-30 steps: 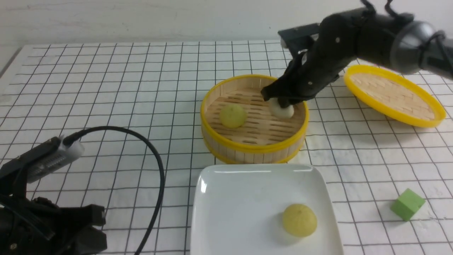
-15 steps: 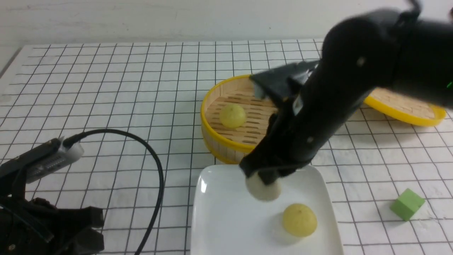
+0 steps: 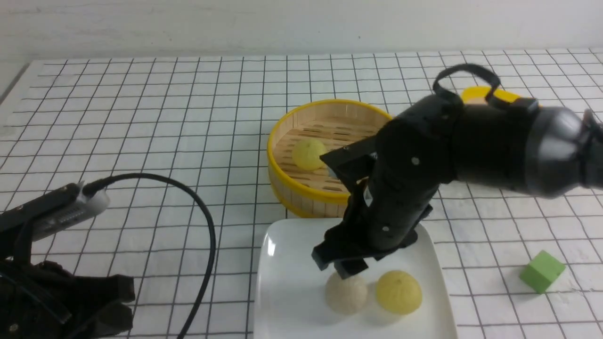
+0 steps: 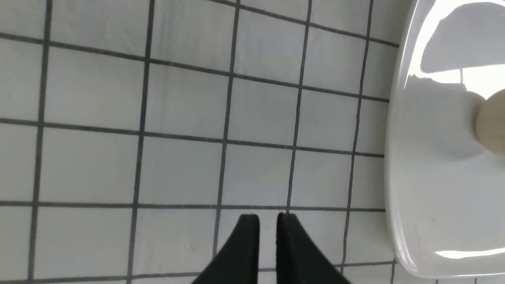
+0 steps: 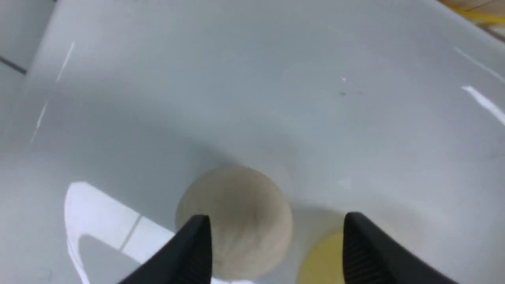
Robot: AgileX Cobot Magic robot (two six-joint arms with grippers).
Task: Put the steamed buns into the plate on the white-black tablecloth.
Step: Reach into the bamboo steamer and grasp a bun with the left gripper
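Observation:
On the white-black tablecloth [image 3: 141, 117] the white square plate [image 3: 292, 282] holds two steamed buns side by side: an off-white one [image 3: 346, 293] and a pale yellow one [image 3: 399, 292]. My right gripper [image 3: 337, 266] hovers just above the off-white bun [image 5: 236, 209], open, its fingers apart and not touching it. A third, yellow bun [image 3: 308, 154] lies in the bamboo steamer [image 3: 282, 141]. My left gripper [image 4: 268, 221] rests low at the near left well to the left of the plate. Its fingers stand nearly together, with nothing between them.
The steamer stands right behind the plate. Its yellow-rimmed lid [image 3: 476, 92] is mostly hidden behind my right arm. A green cube [image 3: 541, 270] lies to the right of the plate. A black cable [image 3: 207, 226] loops over the cloth on the left.
My right gripper carried the off-white bun from the steamer to the plate, then opened and let it go beside the yellow bun. The left arm stayed nearly still.

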